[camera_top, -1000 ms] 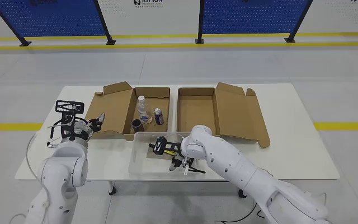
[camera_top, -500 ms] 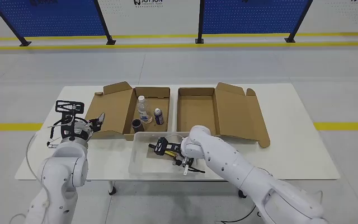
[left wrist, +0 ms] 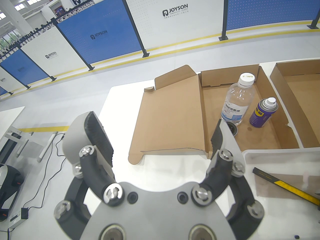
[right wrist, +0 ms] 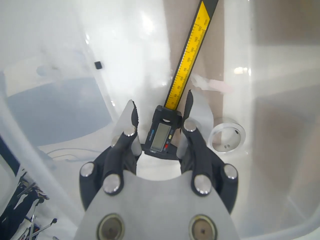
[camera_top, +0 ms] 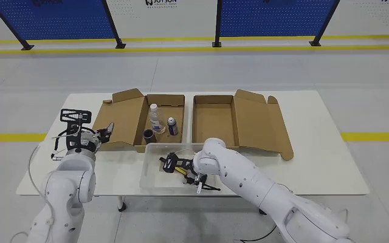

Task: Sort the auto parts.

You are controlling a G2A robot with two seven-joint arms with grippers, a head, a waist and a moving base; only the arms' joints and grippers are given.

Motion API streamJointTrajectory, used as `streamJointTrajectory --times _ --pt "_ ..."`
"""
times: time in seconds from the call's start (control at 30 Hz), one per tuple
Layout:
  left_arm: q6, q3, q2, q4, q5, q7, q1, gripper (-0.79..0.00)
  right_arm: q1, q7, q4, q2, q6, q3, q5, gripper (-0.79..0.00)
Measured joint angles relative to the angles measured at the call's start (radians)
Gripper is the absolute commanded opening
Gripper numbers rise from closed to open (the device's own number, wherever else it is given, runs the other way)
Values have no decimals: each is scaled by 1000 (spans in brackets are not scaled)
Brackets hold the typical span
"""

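1. Down in the clear plastic bin (camera_top: pixel 152 176) at the table's (camera_top: pixel 316 158) front edge, the right gripper (right wrist: pixel 161 98) sits low over the digital caliper (right wrist: pixel 191 43).
2. Its fingers are part open and straddle the caliper's black display head. 1 finger looks right up against the head, the other has a visible gap, so it's not clamped on anything.
3. The caliper lies flat on the bin floor, with its yellow scale running away from the gripper toward the bin's left side.
4. Just beside that gripper, also in the bin, there's a silver metal ring (right wrist: pixel 226 137) lying flat.
5. The left gripper (left wrist: pixel 155 119) hangs over the table's left end with its fingers spread wide, holding nothing.
6. Behind the bin are 2 open cardboard boxes side by side. The left box (left wrist: pixel 212 106) has a water bottle (left wrist: pixel 237 101) and a blue spray can (left wrist: pixel 262 112) standing upright next to each other, plus a dark round part (left wrist: pixel 232 129) just in front of the bottle.
7. The right box (camera_top: pixel 213 121) has its lid flap folded out to the right.
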Motion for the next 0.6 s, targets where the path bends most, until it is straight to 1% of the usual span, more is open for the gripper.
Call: streamJointTrajectory --times 0.13,0.4,0.53,0.6 --pt "0 0 0 0 0 0 0 0 -2 15 -18 9 12 21 2 -388" --pt "0 0 0 0 0 0 0 0 -30 47 -47 27 70 43 -46 -422" --pt "0 0 0 0 0 0 0 0 -38 62 -57 28 94 50 -43 -397" --pt "0 0 0 0 0 0 0 0 -40 72 -63 26 115 50 -46 -434"
